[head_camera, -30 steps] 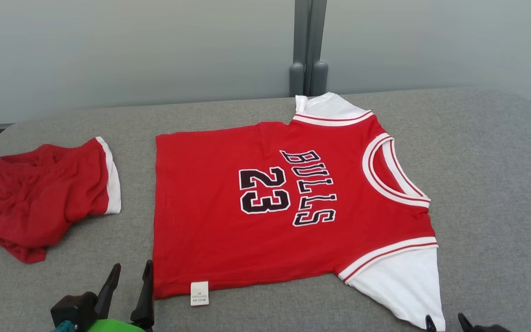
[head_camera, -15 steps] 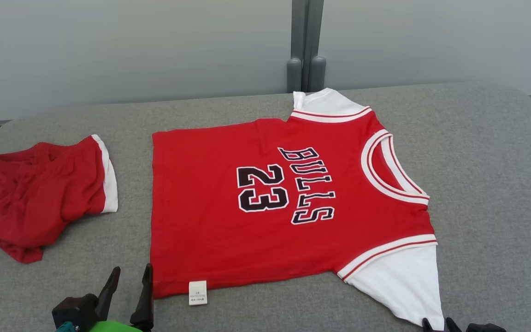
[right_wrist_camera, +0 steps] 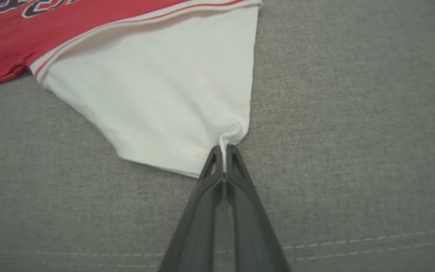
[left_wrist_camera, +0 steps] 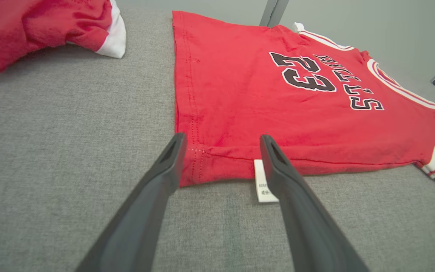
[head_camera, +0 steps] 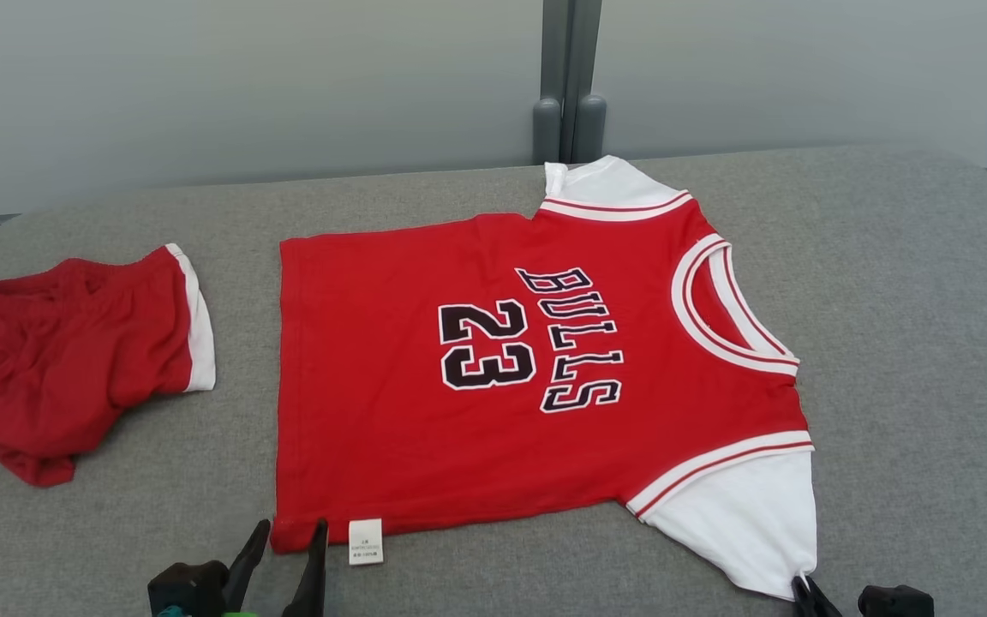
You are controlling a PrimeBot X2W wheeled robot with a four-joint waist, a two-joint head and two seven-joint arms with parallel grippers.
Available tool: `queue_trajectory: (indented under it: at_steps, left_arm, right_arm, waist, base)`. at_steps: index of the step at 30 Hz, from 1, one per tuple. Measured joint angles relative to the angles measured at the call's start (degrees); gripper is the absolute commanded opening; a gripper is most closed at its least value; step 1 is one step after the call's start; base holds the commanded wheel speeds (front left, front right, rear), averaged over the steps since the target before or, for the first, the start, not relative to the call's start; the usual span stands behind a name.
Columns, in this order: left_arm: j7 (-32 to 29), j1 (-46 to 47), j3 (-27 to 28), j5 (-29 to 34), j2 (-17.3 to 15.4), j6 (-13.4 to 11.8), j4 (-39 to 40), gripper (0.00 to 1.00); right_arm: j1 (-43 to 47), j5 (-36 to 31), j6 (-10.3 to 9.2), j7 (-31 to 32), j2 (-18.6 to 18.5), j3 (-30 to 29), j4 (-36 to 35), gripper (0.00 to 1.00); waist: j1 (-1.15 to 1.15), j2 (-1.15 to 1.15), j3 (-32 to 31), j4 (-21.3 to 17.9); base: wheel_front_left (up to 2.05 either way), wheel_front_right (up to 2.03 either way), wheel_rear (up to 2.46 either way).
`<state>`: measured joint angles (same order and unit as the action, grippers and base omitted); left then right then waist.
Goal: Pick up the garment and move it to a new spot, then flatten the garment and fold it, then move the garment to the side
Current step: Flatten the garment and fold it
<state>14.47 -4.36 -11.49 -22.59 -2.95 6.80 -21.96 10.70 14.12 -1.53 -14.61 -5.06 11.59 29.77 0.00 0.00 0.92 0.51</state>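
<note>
Right fingers (right_wrist_camera: 210,170) just clamped jersey's (head_camera: 391,446) white sleeve (right_wrist_camera: 164,94) corner | left fingers (left_wrist_camera: 164,170) spread at red hem

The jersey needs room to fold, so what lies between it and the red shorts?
Nothing: the head view shows a bare strip of the grey table between the shorts and the jersey, which lie apart.

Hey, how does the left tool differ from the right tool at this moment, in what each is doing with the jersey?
The left tool is open, its fingers straddling the red hem corner of the jersey; the right tool is shut, pinching the tip of the white sleeve. The left tool grips nothing; the right tool holds cloth. Both sit at the jersey's near edge.
</note>
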Motion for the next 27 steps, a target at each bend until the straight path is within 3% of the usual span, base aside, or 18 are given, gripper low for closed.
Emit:
queue_trajectory:
  at_steps: [6, 27]
  left_arm:
    - [-1.2, 2.3, -1.6, -0.5, 0.0, 0.1, -1.9, 1.0]
    - [-2.4, 4.7, 1.4, -1.9, -0.4, 0.0, -10.8, 1.0]
  right_arm:
    - [-1.2, 0.0, 0.52, 0.0, 0.0, 0.1, 0.4, 0.0]
    - [-3.2, -0.1, 1.01, 0.0, 0.7, -0.8, 1.3, 0.0]
  waist:
    - [0.0, 0.0, 0.5, -0.9]
    - [0.0, 0.0, 1.1, -3.0]
  base:
    - [0.0, 0.0, 0.0]
    - [0.0, 0.0, 0.0]
